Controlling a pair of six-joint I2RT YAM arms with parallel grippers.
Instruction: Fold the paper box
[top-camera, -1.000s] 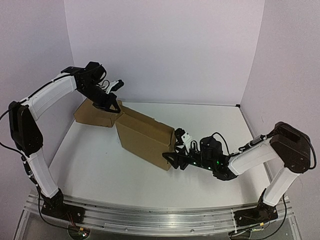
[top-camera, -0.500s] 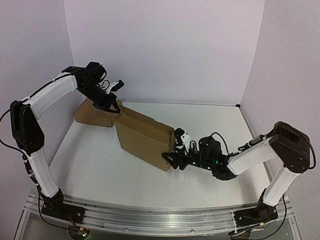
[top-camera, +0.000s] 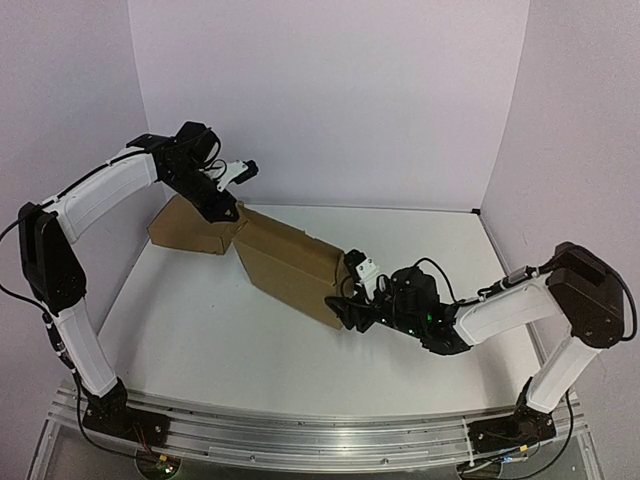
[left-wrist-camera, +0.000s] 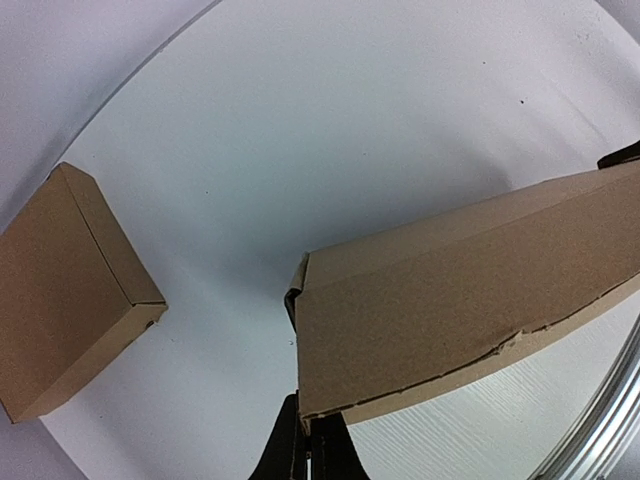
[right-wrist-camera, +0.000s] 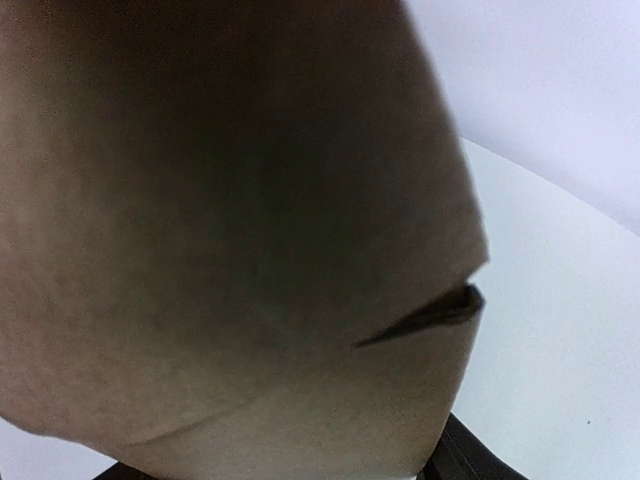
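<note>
Paper box: the plain brown cardboard mailer box (top-camera: 290, 262) lies slanted across the middle of the white tabletop (top-camera: 200, 335), running from far left to near right. It is folded into a shallow shape and looks to be held partly off the surface.
Left pincer: the left pincer (top-camera: 228, 207) is together, clamped on the thin far-left corner of the paper box.
Right pincer: the right pincer (top-camera: 346, 308) sits at the near-right end with its fingers apart on either side of the cardboard. I cannot tell whether they press on it.
Open seam: a dark slit (right-wrist-camera: 430, 315) gapes in the end wall, and one long edge (left-wrist-camera: 520, 340) looks ragged and not flush.
Neighbour: a ready-made shallow brown cardboard box (top-camera: 185, 228) rests at the far left, near the left pincer.
Risk, slip: the corner grip is narrow, so a twist from the far end could pull the cardboard free and drop it.
Risk, spring-back: the unseated flap may pop the walls open if the pressure is uneven.
Risk, crush: hard squeezing at the near-right end could crease the panel instead of seating the tab.
Risk, collision: swinging the far-left end outward could knock the ready-made box.
</note>
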